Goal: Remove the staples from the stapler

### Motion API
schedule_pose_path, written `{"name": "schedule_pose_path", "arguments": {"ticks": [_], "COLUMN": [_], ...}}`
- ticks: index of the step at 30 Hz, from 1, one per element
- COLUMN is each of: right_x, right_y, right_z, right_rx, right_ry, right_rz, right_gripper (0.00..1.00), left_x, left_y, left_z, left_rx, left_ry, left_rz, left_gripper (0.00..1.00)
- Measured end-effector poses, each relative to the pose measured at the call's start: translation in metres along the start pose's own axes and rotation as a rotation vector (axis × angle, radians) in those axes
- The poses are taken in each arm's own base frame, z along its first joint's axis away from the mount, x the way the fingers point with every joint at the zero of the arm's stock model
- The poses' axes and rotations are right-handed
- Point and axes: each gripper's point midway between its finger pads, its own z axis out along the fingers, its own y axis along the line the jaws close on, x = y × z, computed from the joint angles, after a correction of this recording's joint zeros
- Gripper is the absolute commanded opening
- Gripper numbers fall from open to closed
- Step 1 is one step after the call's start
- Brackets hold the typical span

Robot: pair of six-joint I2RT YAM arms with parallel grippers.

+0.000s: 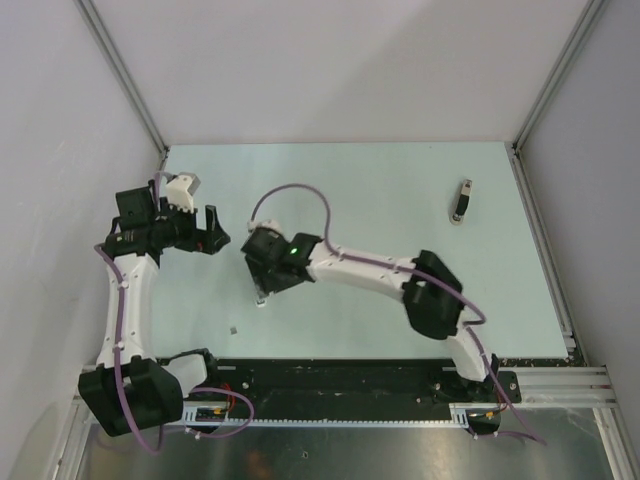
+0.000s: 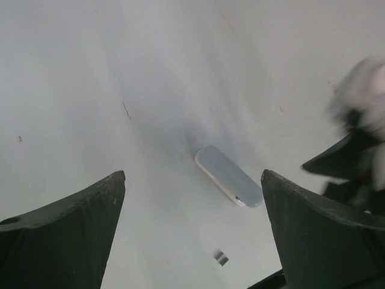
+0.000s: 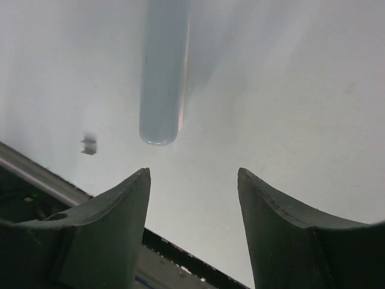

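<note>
Just short of the pale blue stapler [image 3: 161, 78], the right gripper [image 3: 192, 174] hangs over the table [image 1: 400, 200] with its two fingers spread and nothing between them. The stapler's rounded near end lies a little beyond the fingertips, apart from both. The stapler itself rests flat and looks closed; whether its magazine is out cannot be made out from any view.

Beside the stapler's near end, on the left arm's side and clear of it, sit the staples [image 3: 89, 144]: a tiny grey ribbed bit, possibly two pieces lying together, loose on the table. From the stapler's other flank the left gripper [image 2: 192, 174] looks down at the same spot, jaws at full spread and empty, near the stapler but not touching it. Well away from the stapler, toward the far right corner, lies a small dark thing with a silver end [image 1: 460, 200], too small to identify.

By my reading the unloading is at least partly done, since some staples are already out, and neither gripper holds anything. The next move would call for a fresh grasp: one gripper steadying the stapler body while the other checks or empties the channel, keeping clear of the loose staples.
</note>
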Motion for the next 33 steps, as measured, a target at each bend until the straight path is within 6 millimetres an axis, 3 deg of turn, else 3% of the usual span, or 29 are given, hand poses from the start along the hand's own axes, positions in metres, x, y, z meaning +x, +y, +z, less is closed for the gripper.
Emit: {"name": "schedule_pose_path", "arguments": {"ticks": [4, 6, 9, 11, 14, 19, 22, 25, 33], "right_x": [-0.052, -0.081, -0.112, -0.119, -0.106, -0.063, -0.054, -0.046, -0.027], "right_y": [-0.032, -0.062, -0.125, -0.184, -0.278, -0.401, -0.441, -0.466, -0.51], "right_z": [-0.057, -0.086, -0.116, -0.127, -0.129, -0.138, -0.152, -0.157, -0.142], "right_rx": [-0.023, -0.013, 0.049, 0.139, 0.309, 0.552, 0.629, 0.673, 0.755], "right_ry": [-0.129, -0.21, -0.312, -0.348, -0.339, -0.272, -0.283, -0.286, -0.236], "right_rz": [0.079, 0.136, 0.232, 0.309, 0.432, 0.62, 0.696, 0.745, 0.802], "right_gripper": [0.66, 0.76, 0.87, 0.95, 0.99, 0.99, 0.99, 0.99, 0.82], "left_x": [0.001, 0.001, 0.001, 0.002, 0.003, 0.002, 0.004, 0.006, 0.005], "left_y": [-0.001, -0.003, -0.015, -0.028, -0.042, -0.05, -0.048, -0.046, -0.037], "left_z": [0.002, 0.004, 0.01, 0.015, 0.021, 0.028, 0.032, 0.034, 0.035], "left_rx": [0.005, 0.008, 0.028, 0.05, 0.071, 0.074, 0.058, 0.046, -0.01], "left_ry": [0.008, 0.014, 0.03, 0.046, 0.06, 0.066, 0.082, 0.095, 0.101], "left_rz": [-0.001, 0.01, 0.054, 0.096, 0.148, 0.188, 0.192, 0.198, 0.224], "left_gripper": [0.99, 0.99, 0.99, 0.99, 0.99, 0.99, 0.99, 1.0, 1.0]}}
